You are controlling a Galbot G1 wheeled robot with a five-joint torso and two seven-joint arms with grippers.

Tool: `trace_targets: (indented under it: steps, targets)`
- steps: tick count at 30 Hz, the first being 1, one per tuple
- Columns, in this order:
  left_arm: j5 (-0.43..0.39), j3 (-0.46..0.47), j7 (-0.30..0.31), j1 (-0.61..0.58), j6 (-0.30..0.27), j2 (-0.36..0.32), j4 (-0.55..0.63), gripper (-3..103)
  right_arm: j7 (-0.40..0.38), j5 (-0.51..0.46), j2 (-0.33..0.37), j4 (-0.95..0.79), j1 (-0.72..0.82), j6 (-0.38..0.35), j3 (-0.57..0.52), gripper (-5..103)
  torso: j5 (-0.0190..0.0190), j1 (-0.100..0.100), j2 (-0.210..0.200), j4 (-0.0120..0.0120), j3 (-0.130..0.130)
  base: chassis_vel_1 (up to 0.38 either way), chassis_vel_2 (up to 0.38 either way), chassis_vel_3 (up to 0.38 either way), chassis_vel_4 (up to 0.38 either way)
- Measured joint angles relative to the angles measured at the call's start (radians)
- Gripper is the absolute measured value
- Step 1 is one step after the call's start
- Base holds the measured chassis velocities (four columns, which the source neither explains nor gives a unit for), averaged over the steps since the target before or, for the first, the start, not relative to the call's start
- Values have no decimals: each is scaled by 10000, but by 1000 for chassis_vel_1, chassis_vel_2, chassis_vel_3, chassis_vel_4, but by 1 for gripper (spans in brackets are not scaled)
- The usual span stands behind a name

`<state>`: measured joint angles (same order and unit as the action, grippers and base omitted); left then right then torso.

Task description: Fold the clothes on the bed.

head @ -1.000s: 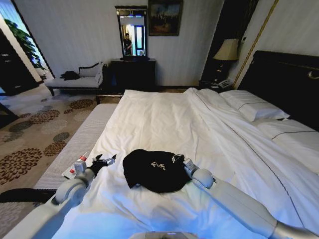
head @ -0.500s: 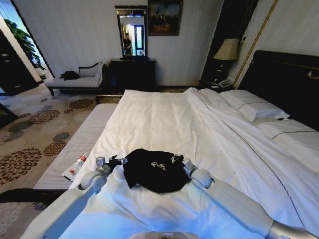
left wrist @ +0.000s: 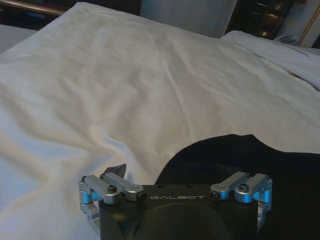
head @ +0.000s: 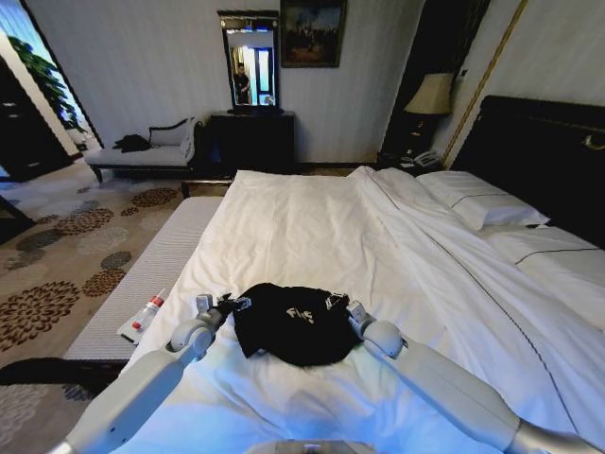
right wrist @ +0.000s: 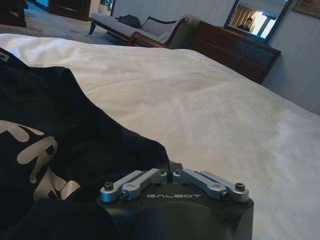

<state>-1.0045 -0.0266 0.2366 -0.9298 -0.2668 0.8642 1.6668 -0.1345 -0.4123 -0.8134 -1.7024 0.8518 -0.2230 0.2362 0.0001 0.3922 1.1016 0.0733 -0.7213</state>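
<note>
The clothes (head: 291, 324) are one black T-shirt with white lettering, lying bunched on the near part of the bed (head: 312, 218). My left gripper (head: 230, 305) is at the shirt's left edge. In the left wrist view this gripper (left wrist: 182, 167) is open, one fingertip (left wrist: 118, 168) over the white sheet and the other side over the black fabric (left wrist: 235, 160). My right gripper (head: 346, 308) sits at the shirt's right edge. The right wrist view shows it (right wrist: 172, 165) shut, with the shirt's hem (right wrist: 125, 140) running into its fingers.
White pillows (head: 482, 203) and a dark headboard (head: 548, 151) are at the right. A pale bench (head: 142, 274) runs along the bed's left side with a small red-capped bottle (head: 149, 309) on it. A chaise (head: 142, 151) and dresser (head: 253, 140) stand by the far wall.
My left arm has swung right across the sheet, from beside the bench to the shirt's left edge. The right arm and the shirt have stayed put.
</note>
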Motion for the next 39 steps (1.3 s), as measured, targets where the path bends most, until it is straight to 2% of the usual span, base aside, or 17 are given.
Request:
trace_targets:
  steps: [2,3,5,7,8,10,11,13,14,18,19,21,23,26,29,30,39]
  targets:
    - [20,-90,40,64,-23,67,-52,103,-3,-13,27,-25,17,-6,-22,0,-1,1,0,1,0,0,0,0,0]
    - [21,-110,82,69,-45,78,-52,100,-4,-21,36,-27,27,-8,-43,0,0,0,1,0,0,0,0,0,0]
    - [17,-122,109,69,-70,81,-48,100,-4,-25,42,-28,35,-8,-52,0,-1,1,0,0,0,0,0,0,0]
    - [12,-163,157,69,-134,84,-42,89,-5,-34,61,-28,64,-9,-87,0,-1,0,1,0,0,0,0,0,0]
    - [12,-163,157,69,-134,84,-42,89,-5,-34,61,-28,64,-9,-87,0,-1,0,1,0,0,0,0,0,0]
    - [4,-202,166,68,-186,86,-32,79,-6,-39,64,-30,77,-8,-100,0,0,1,0,0,0,0,0,0,0]
    - [0,-221,166,69,-205,90,-22,79,-8,-43,64,-36,80,-9,-102,0,-1,0,0,0,0,0,0,0,0]
    - [-5,-311,162,119,-254,128,24,68,-18,-50,65,-55,89,-11,-110,0,0,0,0,0,0,0,0,0,0]
    - [-5,-311,162,119,-254,128,24,68,-18,-50,65,-55,89,-11,-110,0,0,0,0,0,0,0,0,0,0]
    - [-7,-367,161,143,-262,153,127,46,-25,-51,73,-71,117,-16,-128,0,-1,1,0,1,0,0,0,0,0]
    - [-7,-367,161,143,-262,153,127,46,-25,-51,73,-71,117,-16,-128,0,-1,1,0,1,0,0,0,0,0]
    - [-5,-368,161,87,-262,98,186,36,-28,-51,74,-76,144,-17,-152,0,0,1,1,0,0,0,0,0,0]
    - [-4,-356,161,65,-262,92,195,36,-29,-50,75,-80,150,-17,-156,0,-1,0,0,0,0,0,0,0,0]
    - [-3,-290,164,7,-262,52,248,19,-33,-44,62,-89,176,-17,-159,0,-1,0,1,1,0,0,0,0,0]
    - [-3,-285,164,-13,-262,20,275,14,-37,-41,48,-89,182,-17,-159,0,-1,0,0,0,0,0,0,0,0]
    - [1,-284,164,-32,-262,-10,293,3,-41,-39,37,-90,193,-17,-160,0,-1,0,1,1,1,0,0,0,0]
    - [67,-224,164,-96,-255,-234,594,1,-79,-92,18,-210,369,-29,-349,0,-1,0,1,1,0,0,0,0,0]
